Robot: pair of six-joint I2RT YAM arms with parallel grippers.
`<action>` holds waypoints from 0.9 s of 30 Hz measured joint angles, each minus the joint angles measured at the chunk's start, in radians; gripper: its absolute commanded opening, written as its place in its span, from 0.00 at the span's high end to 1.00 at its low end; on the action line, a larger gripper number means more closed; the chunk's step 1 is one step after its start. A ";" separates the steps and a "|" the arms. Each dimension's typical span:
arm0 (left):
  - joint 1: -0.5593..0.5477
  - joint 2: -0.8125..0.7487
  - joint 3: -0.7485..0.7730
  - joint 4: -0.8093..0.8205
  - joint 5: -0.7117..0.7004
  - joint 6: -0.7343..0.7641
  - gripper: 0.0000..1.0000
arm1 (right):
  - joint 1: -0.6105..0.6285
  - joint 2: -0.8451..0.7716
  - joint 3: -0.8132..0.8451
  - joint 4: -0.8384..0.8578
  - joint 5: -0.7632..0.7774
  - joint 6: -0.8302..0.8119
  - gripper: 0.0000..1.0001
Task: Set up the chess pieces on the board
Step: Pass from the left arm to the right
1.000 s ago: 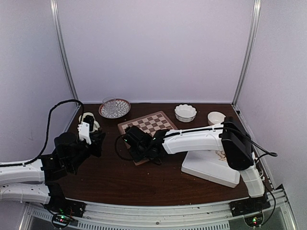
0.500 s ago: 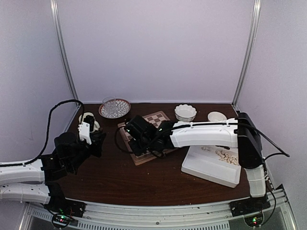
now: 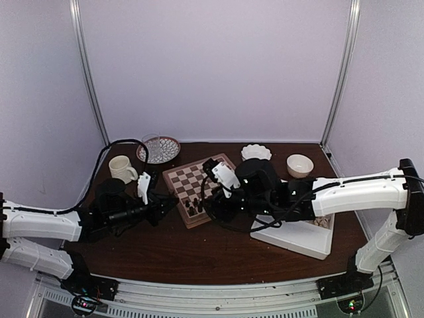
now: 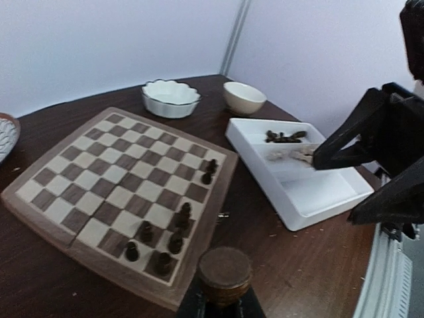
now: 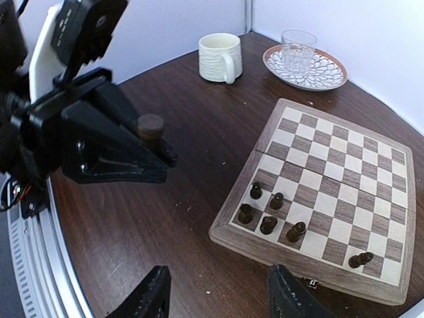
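The board (image 3: 192, 180) lies at mid-table; it also shows in the left wrist view (image 4: 119, 172) and the right wrist view (image 5: 338, 172). Several dark chess pieces (image 5: 271, 213) stand at its near corner, and one more (image 5: 361, 259) stands along the near edge. My left gripper (image 3: 168, 206) is shut on a dark piece (image 4: 225, 271), its round base facing the camera, just off the board's near-left corner. My right gripper (image 5: 218, 298) is open and empty above the table by the board's near corner. More dark pieces (image 4: 285, 136) and pale pieces (image 4: 293, 154) lie in the white tray (image 4: 318, 199).
A cream mug (image 3: 121, 168) and a patterned plate with a glass (image 3: 158, 149) stand at the back left. A white fluted bowl (image 3: 256, 152) and a cream bowl (image 3: 299, 164) stand at the back right. The tray (image 3: 301, 238) lies to the right of the board.
My right arm has risen higher above the board, its gripper now open at the near corner. My left arm has reached forward to the board's near-left corner, uncovering the mug.
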State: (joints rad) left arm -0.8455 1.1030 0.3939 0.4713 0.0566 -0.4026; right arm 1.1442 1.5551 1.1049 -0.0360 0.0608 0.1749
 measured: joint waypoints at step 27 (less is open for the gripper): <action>-0.111 0.227 0.208 -0.108 0.361 0.225 1.00 | 0.006 -0.087 -0.146 0.089 -0.161 0.410 0.50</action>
State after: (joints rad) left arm -0.9565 1.3304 0.6014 0.3630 0.4175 -0.1780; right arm 1.1500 1.4685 0.9592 0.0525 -0.1001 0.5846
